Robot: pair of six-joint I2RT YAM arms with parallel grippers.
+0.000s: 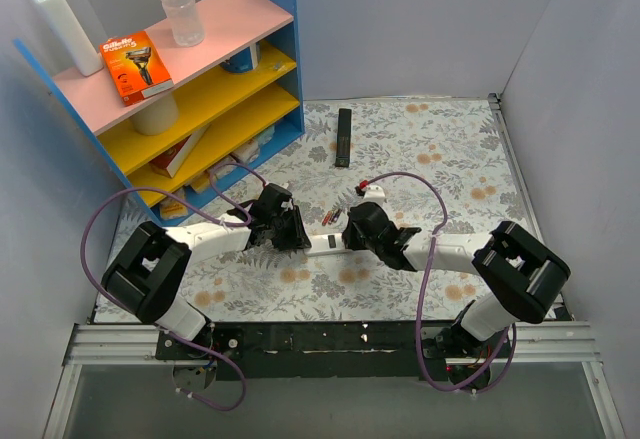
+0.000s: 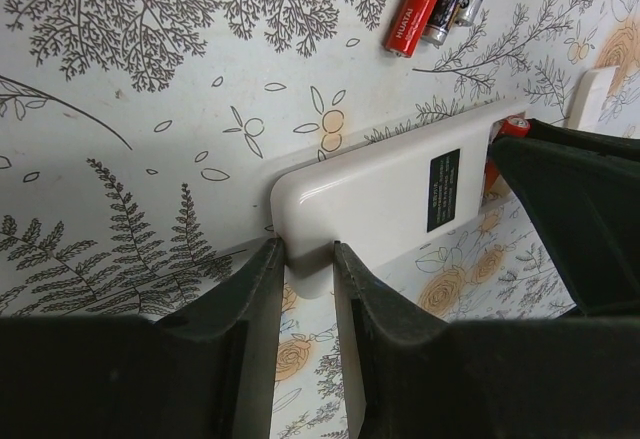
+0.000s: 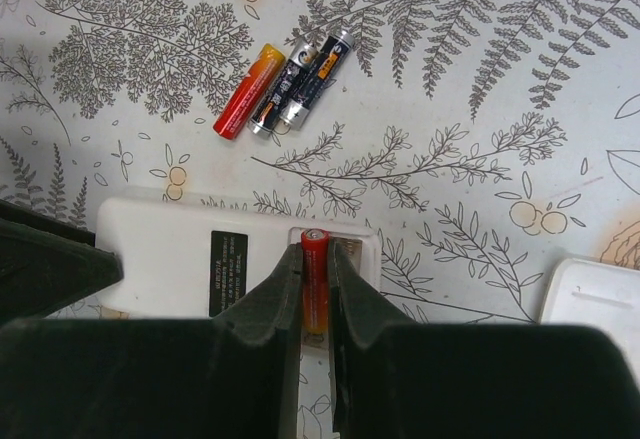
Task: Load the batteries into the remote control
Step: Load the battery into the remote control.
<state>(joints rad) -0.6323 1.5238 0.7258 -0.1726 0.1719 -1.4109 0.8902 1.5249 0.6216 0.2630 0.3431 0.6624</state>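
White remote control with black label, red-orange and dark batteries, table printed with grey ferns.

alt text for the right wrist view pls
The right gripper pinches a red battery at the open compartment in the white back of the remote control. Three loose batteries lie side by side on the fern-patterned table beyond it, and a white piece lies at the right edge.

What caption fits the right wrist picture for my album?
Right gripper holds a red battery in the remote, three more batteries lying beyond.
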